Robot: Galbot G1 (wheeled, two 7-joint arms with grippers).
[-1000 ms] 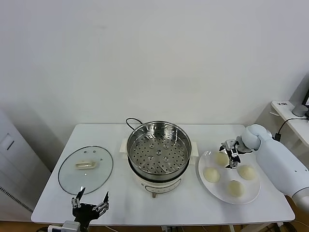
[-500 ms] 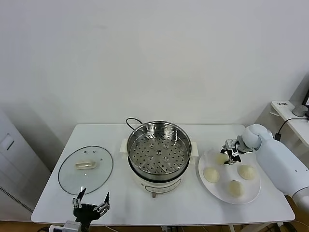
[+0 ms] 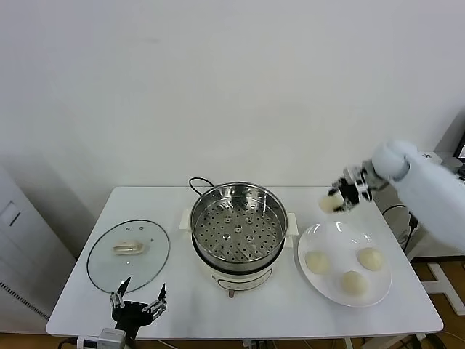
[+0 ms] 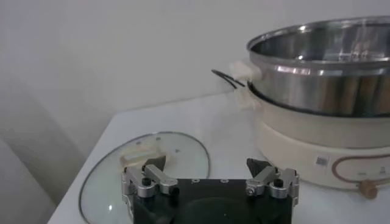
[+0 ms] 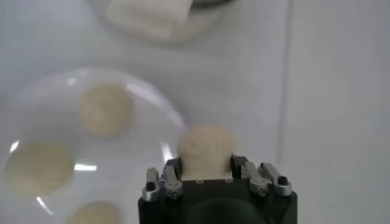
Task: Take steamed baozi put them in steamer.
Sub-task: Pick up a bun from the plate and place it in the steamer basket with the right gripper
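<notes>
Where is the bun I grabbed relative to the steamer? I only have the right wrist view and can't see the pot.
Observer: The right gripper holds the baozi in the air, above the far edge of the plate, to the right of the steamer, not over the basket yet.
Operator: Anything in the steamer?
Observer: No, the head view shows only its bare perforated floor.
Operator: Is the lid in the way?
Observer: No, the glass lid lies flat on the table on the steamer's far side from you.
Operator: And the left arm?
Observer: The left gripper is open at the table's near edge, beside the lid.
</notes>
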